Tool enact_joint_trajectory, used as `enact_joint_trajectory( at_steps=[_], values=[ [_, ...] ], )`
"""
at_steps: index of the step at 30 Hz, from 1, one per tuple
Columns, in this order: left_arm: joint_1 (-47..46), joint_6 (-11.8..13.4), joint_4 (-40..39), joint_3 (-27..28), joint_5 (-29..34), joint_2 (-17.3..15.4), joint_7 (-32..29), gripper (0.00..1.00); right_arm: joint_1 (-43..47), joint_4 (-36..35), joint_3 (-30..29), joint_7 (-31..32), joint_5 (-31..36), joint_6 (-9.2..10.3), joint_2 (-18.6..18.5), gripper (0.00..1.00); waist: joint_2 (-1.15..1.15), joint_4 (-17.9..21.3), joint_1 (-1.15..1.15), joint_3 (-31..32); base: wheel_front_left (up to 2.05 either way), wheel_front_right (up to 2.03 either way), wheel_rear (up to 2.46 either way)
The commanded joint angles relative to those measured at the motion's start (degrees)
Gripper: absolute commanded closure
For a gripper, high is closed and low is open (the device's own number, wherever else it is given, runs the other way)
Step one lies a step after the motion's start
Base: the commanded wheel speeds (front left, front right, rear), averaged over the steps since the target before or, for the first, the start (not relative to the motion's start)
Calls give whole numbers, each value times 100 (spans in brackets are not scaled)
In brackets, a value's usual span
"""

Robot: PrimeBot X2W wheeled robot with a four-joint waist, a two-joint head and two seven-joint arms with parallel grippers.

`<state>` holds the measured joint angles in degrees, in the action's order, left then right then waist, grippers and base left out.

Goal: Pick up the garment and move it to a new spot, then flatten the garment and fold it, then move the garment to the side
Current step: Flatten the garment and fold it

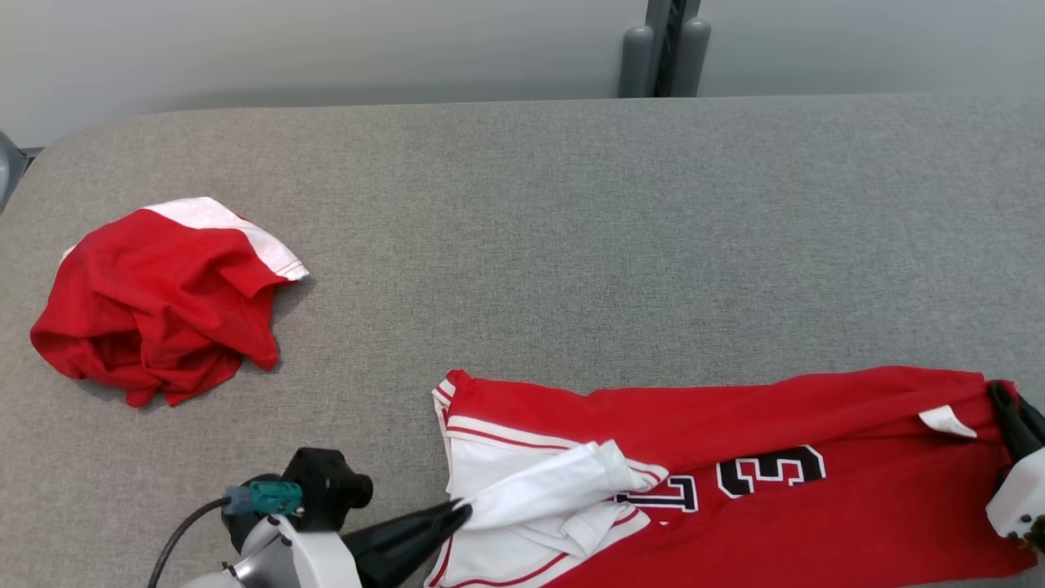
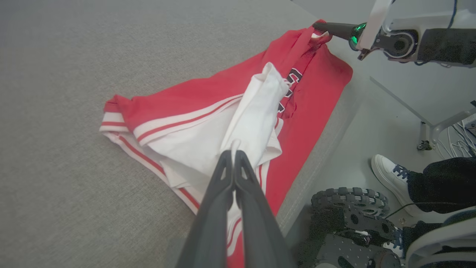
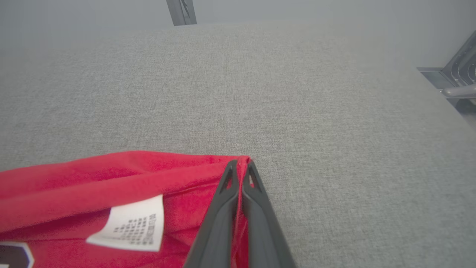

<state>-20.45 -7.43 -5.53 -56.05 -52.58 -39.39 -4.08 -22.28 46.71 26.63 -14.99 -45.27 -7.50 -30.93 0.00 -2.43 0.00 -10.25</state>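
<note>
On the near edge of the grey padded table (image 1: 571,204), from the head camera, I have a red jersey (image 1: 816,523) stretched sideways between both arms. It lies low on the cloth, red body to my right, white striped shoulder and white sleeve (image 1: 555,482) to my left. Black, white-edged numerals sit mid-chest; they look like a 13, though a fold covers part of one digit, so I can't be sure. The left gripper (image 1: 461,510) meets the sleeve's edge, and the right gripper (image 1: 1000,396) sits at the far right end of the red fabric, beside a small white care label (image 1: 945,420). Well apart, at the table's left, a second red-and-white garment (image 1: 155,310) lies crumpled in a heap.

From the left wrist camera, my two dark fingers are pressed together with a pinch of white sleeve cloth between their tips. The sleeve lies bunched over the white panel, red trim stripes running along the shoulder. Across the jersey, the right gripper pinches its opposite end. Beyond the table edge I see a knobbly wheel (image 2: 349,208) and a person's white shoe (image 2: 390,175) on the floor.

From the right wrist camera, the fingers are closed on a fold of red hem, cloth showing between them. The care label lies just left, printed side up.
</note>
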Motion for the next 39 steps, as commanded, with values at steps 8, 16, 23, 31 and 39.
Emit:
enact_joint_trajectory(
  at_steps=[8, 16, 23, 31, 39],
  values=[
    [-38, -4, -57, -362, -214, -169, -346, 100, -54, 16, 762, 86, -458, 2, -407, 100, 0, 40, 0, 62, 0, 0, 0],
    [-110, -4, 29, -557, -154, -200, -447, 100, 27, -493, 1450, 503, -1058, 2, -882, 100, 0, 83, 0, 135, 0, 0, 0],
    [-101, -4, 211, -698, -98, -98, -509, 100, 63, -913, 1846, 1130, -1687, 2, -1215, 64, 0, 146, 0, 187, 0, 0, 0],
    [-13, 56, 376, -801, -211, -52, -669, 0, 105, -875, 1925, 1737, -2227, 2, -1431, 0, 0, 194, 0, 302, 0, 0, 0],
    [-63, 330, 460, -416, -121, 121, 31, 0, -68, -701, 1609, 907, -2141, 2, -1536, 0, 0, 217, 0, 473, 0, 0, 0]
  ],
)
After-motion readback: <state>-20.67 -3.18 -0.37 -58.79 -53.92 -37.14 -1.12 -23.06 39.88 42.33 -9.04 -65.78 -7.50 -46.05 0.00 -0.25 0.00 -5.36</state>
